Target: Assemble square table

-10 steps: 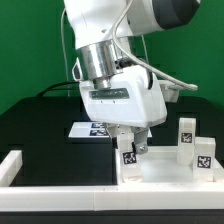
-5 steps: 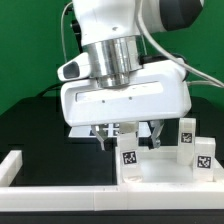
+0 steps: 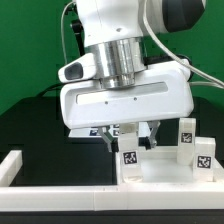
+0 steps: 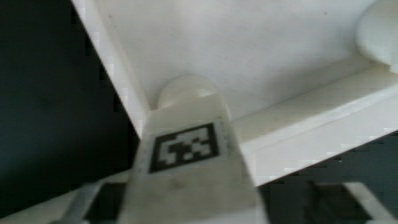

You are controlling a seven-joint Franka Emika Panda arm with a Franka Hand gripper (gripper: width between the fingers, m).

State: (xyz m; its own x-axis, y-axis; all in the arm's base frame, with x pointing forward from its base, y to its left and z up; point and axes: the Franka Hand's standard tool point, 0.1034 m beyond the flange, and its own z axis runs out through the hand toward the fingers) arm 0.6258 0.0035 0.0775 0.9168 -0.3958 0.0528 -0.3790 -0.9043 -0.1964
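The square table top (image 3: 160, 172) lies underside up at the exterior view's right; its rimmed hollow also shows in the wrist view (image 4: 231, 50). One white tagged leg (image 3: 129, 156) stands upright in its near left corner, and appears in the wrist view (image 4: 187, 148) too. My gripper (image 3: 130, 138) is right above this leg, open, with one finger (image 3: 110, 136) on each side and a gap to the leg. In the wrist view my gripper (image 4: 217, 205) straddles the leg without touching it. Two more legs (image 3: 186, 135) (image 3: 203, 155) stand on the slab's right side.
Long low white rails run along the front (image 3: 70, 192) and the left (image 3: 12, 166) of the black table. The marker board (image 3: 88, 129) lies behind my hand, mostly hidden by it. A green wall is behind.
Since a second ago my hand has turned about its vertical axis, so its broad face looks at the exterior camera and the fingers stand apart. The leg has stayed upright in its corner.
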